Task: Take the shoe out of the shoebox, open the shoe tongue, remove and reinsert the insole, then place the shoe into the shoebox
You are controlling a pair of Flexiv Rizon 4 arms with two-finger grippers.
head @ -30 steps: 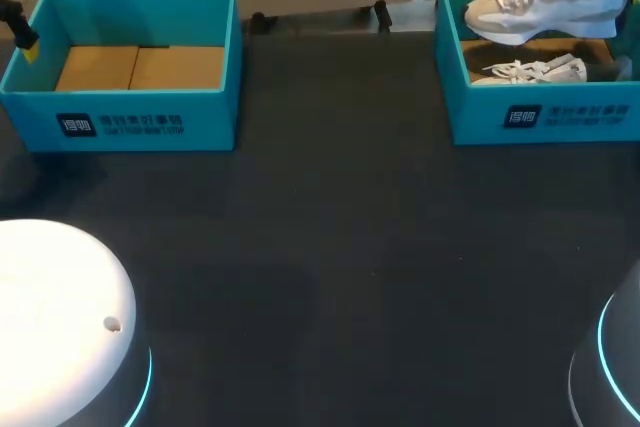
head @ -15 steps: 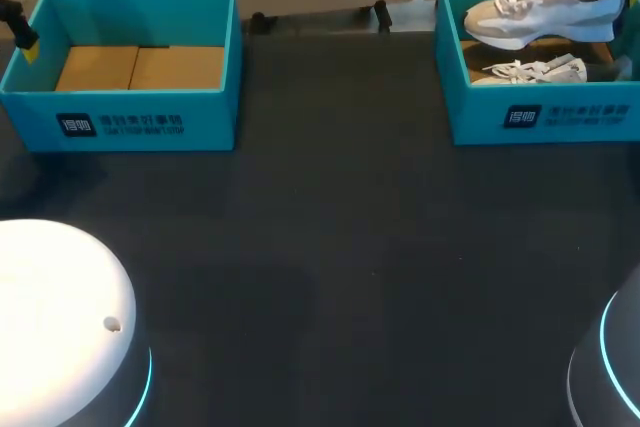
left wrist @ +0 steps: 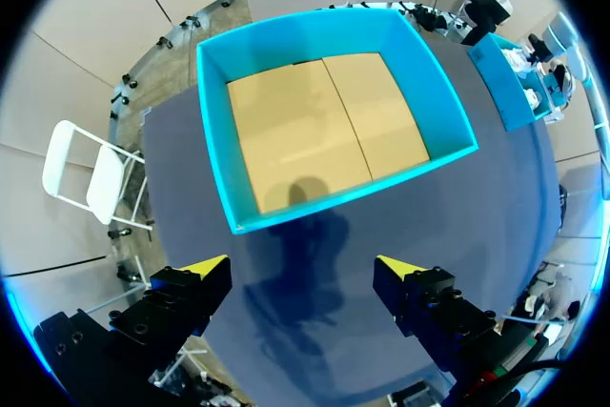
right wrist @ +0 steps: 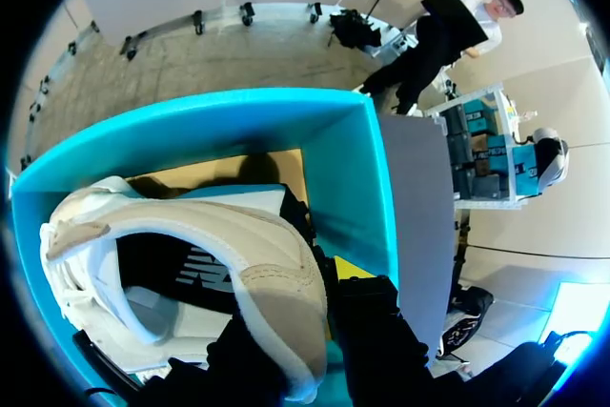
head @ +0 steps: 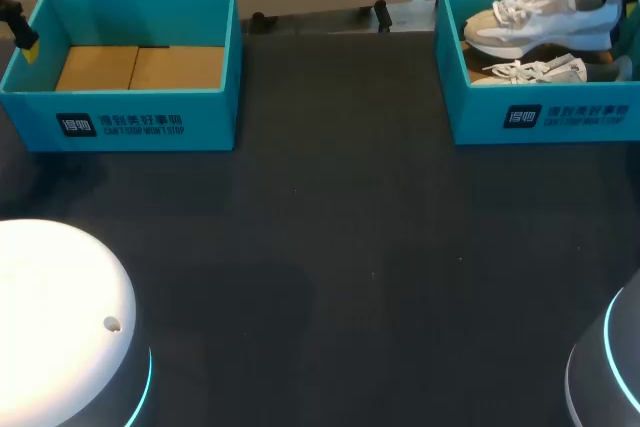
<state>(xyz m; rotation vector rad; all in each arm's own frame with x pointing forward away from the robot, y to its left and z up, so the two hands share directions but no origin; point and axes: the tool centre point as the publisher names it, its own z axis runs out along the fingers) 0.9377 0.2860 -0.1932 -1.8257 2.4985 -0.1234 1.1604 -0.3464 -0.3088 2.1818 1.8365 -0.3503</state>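
Observation:
A white and beige shoe [head: 540, 17] hangs tilted over the right teal shoebox [head: 545, 117]. My right gripper [right wrist: 305, 307] is shut on its heel [right wrist: 276, 283], one yellow tip showing beside the shoe. A second, similar shoe [head: 530, 72] lies on the box floor below it. The left teal shoebox [head: 130, 122] holds only its cardboard floor [left wrist: 324, 131]. My left gripper [left wrist: 305, 274] stands open above the dark table, just short of that box's near wall, with nothing between its fingers.
The dark tabletop [head: 340, 227] stretches between the two boxes. My arms' rounded bases sit at the near corners, a white one [head: 60, 317] at the left and a grey one [head: 610, 367] at the right.
The held shoe has sunk a little. The left arm has not moved.

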